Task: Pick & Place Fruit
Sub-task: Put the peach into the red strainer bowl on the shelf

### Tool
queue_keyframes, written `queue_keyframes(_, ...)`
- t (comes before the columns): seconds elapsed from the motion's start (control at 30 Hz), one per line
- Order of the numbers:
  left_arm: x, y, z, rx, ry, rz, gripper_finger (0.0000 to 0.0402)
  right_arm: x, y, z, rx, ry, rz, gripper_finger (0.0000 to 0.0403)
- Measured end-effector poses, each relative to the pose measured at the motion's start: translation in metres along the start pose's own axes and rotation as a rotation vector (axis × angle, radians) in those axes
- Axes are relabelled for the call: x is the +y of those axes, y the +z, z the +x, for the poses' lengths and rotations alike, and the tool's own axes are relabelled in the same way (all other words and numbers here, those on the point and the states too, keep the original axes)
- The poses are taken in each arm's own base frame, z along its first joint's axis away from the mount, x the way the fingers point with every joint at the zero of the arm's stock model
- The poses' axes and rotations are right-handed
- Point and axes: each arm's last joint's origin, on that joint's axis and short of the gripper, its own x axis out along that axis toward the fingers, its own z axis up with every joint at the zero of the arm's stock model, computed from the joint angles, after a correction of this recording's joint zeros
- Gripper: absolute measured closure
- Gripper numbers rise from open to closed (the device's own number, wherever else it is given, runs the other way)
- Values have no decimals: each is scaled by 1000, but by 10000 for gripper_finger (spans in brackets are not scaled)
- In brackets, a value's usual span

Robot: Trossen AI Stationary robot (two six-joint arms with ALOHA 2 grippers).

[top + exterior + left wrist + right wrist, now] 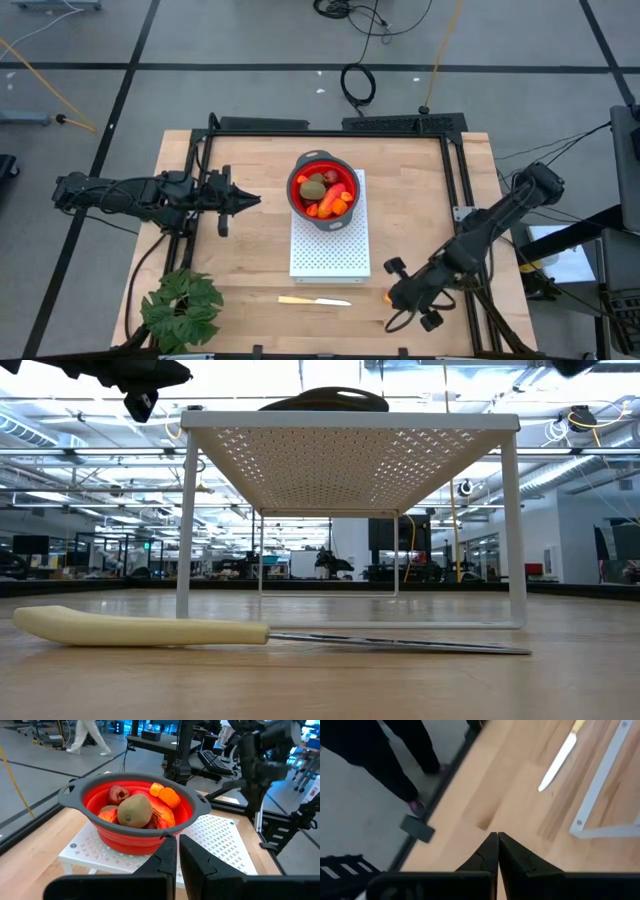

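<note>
The fruit (134, 810) lies heaped in a red bowl with a grey rim (322, 190): an olive-brown oval, a dark red ball (118, 794), orange bits (167, 795) and a red-orange piece. The bowl stands on a white perforated rack (330, 250) at mid-table. My left gripper (255, 200) hovers shut left of the bowl, pointing at it, with nothing between its fingers (170, 855). My right gripper (497, 837) is shut and slants down over bare wood near the table's front right. A tiny orange bit (387, 296) shows beside it.
A pale yellow knife (315, 300) lies flat near the front edge, in front of the rack and left of the right gripper. A green leafy plant (180, 305) sits at the front left corner. A person's legs (395, 760) stand just off the table's front edge.
</note>
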Motion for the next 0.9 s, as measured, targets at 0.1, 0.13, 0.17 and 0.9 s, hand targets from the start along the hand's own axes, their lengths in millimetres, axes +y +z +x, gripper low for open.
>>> queue_keyframes(0.1,0,0,0,1,0,-1,380,-2,-3,13,54,-16,3,399)
queue_keyframes(0.13,0,0,0,1,0,-1,380,-2,-4,17,76,-22,3,399)
queue_keyframes(0.17,0,0,0,1,0,-1,380,-3,-5,21,96,-28,5,399)
queue_keyframes(0.9,1,-6,0,60,13,-6,380,-15,-39,62,205,-10,52,197)
